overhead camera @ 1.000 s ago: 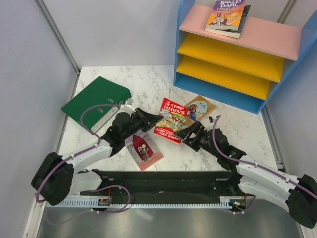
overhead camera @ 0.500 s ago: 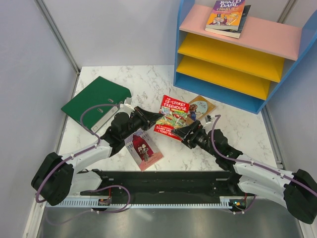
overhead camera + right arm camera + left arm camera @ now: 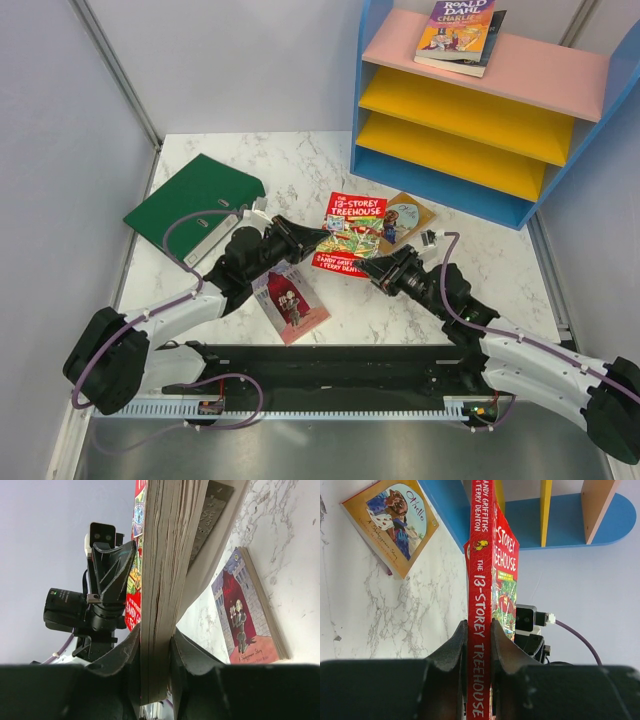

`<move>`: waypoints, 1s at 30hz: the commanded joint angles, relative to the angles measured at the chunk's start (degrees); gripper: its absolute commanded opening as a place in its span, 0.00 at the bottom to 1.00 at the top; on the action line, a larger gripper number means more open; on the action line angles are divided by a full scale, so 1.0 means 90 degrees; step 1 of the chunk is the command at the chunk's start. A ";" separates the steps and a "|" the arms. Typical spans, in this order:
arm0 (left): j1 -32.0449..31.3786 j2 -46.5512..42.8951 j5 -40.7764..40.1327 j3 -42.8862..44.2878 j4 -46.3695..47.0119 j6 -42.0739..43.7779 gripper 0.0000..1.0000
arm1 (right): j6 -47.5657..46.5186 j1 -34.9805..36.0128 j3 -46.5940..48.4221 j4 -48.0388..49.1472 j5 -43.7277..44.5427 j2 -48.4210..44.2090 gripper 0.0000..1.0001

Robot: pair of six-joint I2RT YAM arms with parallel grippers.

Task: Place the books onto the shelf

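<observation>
Upper left of the overhead view: green lever-arch binder (image 3: 195, 203), flat on the white marble table (image 3: 300, 160). Left of centre: left gripper (image 3: 300, 240), pinching the spine of the red illustrated paperback (image 3: 350, 235) (title legible in the left wrist view). Just below: pink-red paperback with a building (image 3: 291, 303), lying flat. Right of centre: right gripper (image 3: 375, 268), clamped on the same red book's page edge. Beside it, tan "Othello" paperback (image 3: 403, 217), flat. Upper right: blue-sided slanted shelf (image 3: 450, 105), with the purple-orange "Roald Dahl" paperback (image 3: 462, 35) on its pink top board.

Bright even light, soft shadows; left claw (image 3: 479, 632) sharp.
</observation>
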 commanded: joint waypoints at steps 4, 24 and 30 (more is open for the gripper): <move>0.0219 -0.0071 -0.0279 0.0289 0.0028 0.0263 0.02 | -0.0423 0.0042 0.0618 -0.0498 -0.0140 -0.0098 0.12; 0.0854 -0.1038 0.0072 -0.0472 -0.3127 0.1865 0.89 | -0.4534 -0.0709 0.8682 -0.5634 -0.0139 0.2732 0.09; 0.0718 -0.0950 0.0317 -0.0999 -0.2844 0.2051 0.90 | -0.4633 -0.2319 1.0930 -0.6163 -0.1701 0.3943 0.09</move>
